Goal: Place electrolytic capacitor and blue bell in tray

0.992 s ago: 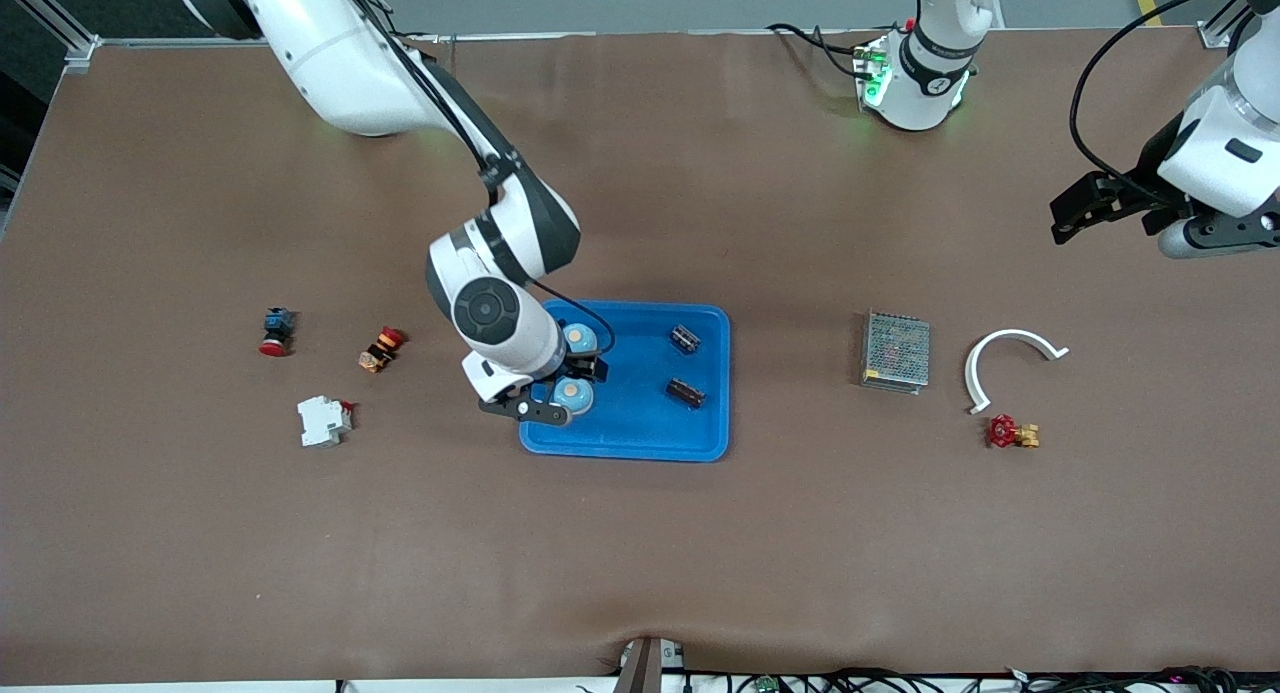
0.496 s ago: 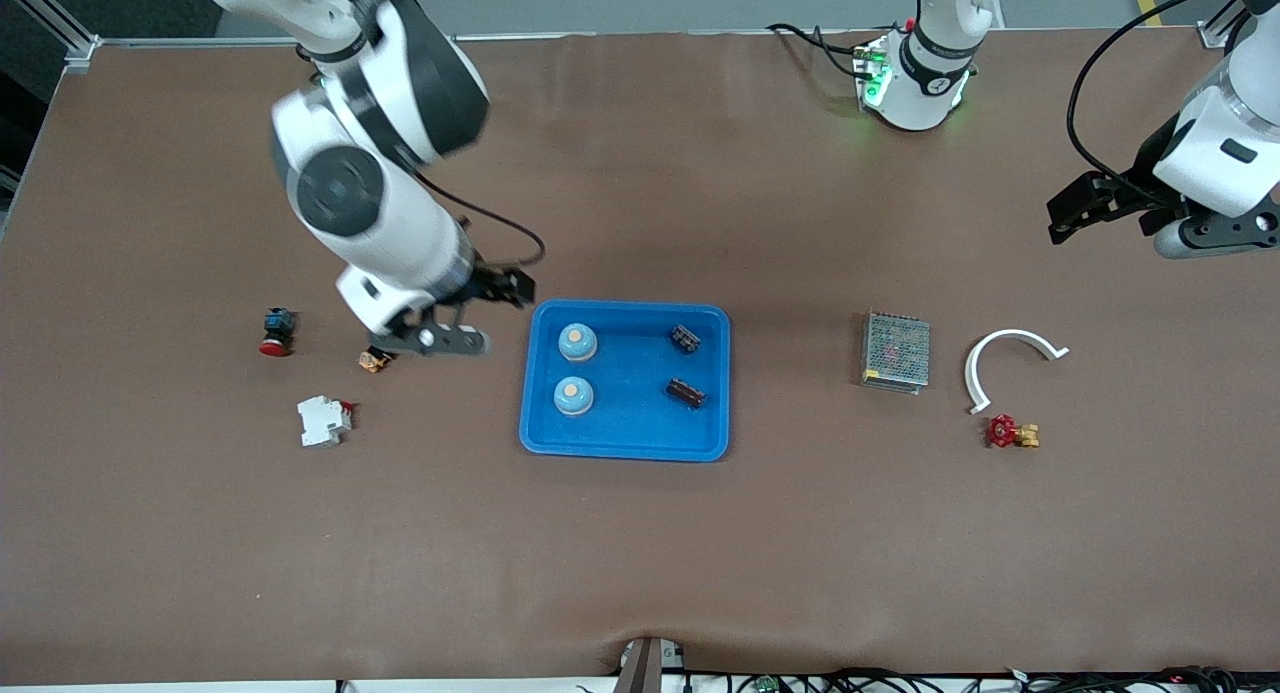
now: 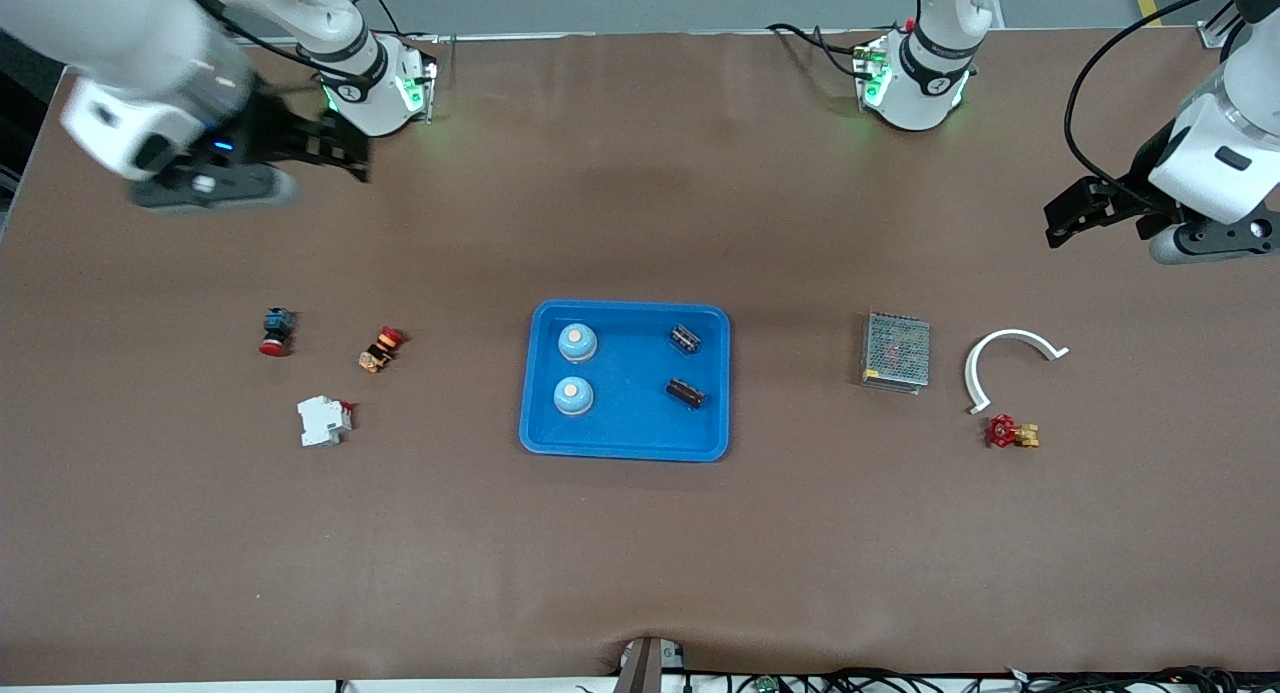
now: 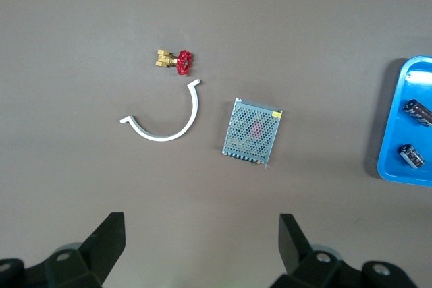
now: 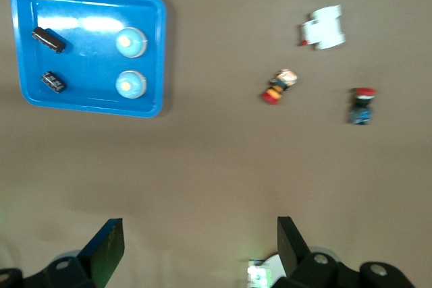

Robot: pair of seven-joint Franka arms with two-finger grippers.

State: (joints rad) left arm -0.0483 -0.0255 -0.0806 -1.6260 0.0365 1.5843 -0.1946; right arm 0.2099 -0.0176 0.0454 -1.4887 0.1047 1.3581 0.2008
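At the frame's centre the tray (image 3: 625, 443) holds both blue bells (image 3: 578, 342) and both capacitors (image 3: 685, 338), so with the right gripper (image 3: 335, 151) upper left and the left gripper (image 3: 1075, 213) upper right both spread empty, the only risk is a needless return nudging them.

We see tray (image 3: 625, 443) at frame centre; two bells (image 3: 577, 342) and two capacitors (image 3: 685, 338) in it.

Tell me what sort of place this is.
Probably a robotics lab bench: a brown mat-covered table, two arm bases bolted at its edge, and small industrial parts laid out around a blue tray, like the mesh box.
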